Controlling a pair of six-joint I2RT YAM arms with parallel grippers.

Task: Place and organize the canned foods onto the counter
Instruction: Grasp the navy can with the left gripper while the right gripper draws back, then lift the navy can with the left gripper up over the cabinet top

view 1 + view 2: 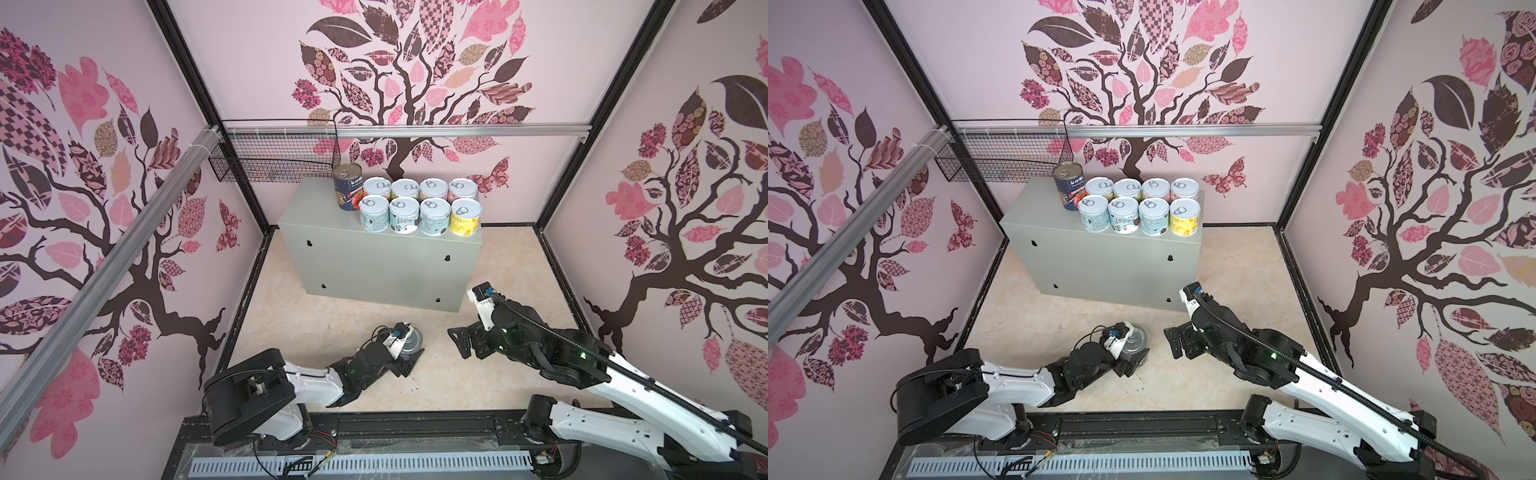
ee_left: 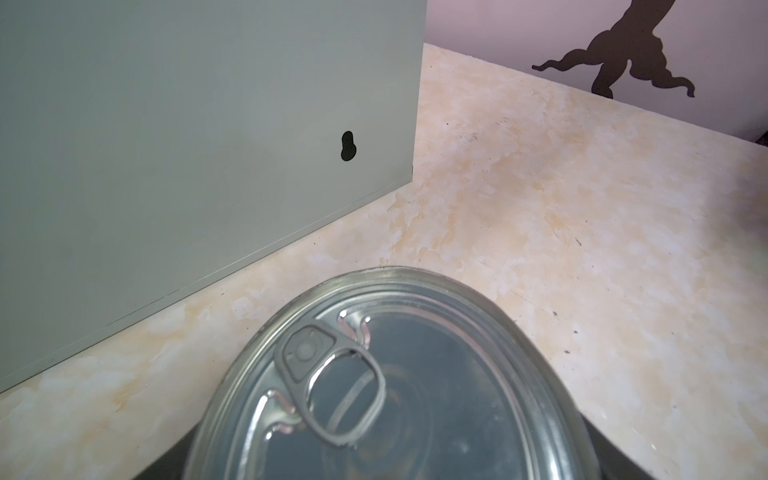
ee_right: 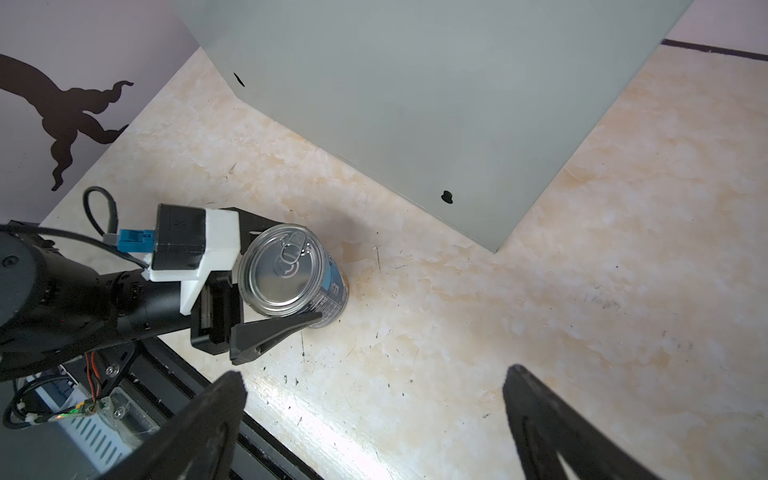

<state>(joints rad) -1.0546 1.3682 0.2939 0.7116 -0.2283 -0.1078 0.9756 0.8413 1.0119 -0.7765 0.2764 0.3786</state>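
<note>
A metal-topped can [image 1: 411, 340] [image 3: 286, 270] with a bluish label stands upright on the floor in front of the counter [image 1: 374, 257]. My left gripper [image 1: 409, 350] is closed round it, one of its fingers [image 3: 274, 332] lying along the can's near side and the other behind it. The can's pull-tab lid [image 2: 415, 395] fills the lower middle of the left wrist view. On the counter's top stand a tall dark blue can [image 1: 348, 187] and several short pastel cans [image 1: 419, 203] in two rows. To the right of the floor can, my right gripper [image 1: 456, 343] [image 3: 374, 374] hangs open and empty.
A black wire mesh basket [image 1: 274, 153] hangs on the back wall, above the counter's left end. The left end of the counter's top [image 1: 1038, 212] is bare. A black rail [image 1: 415, 428] bounds the marbled floor at the front.
</note>
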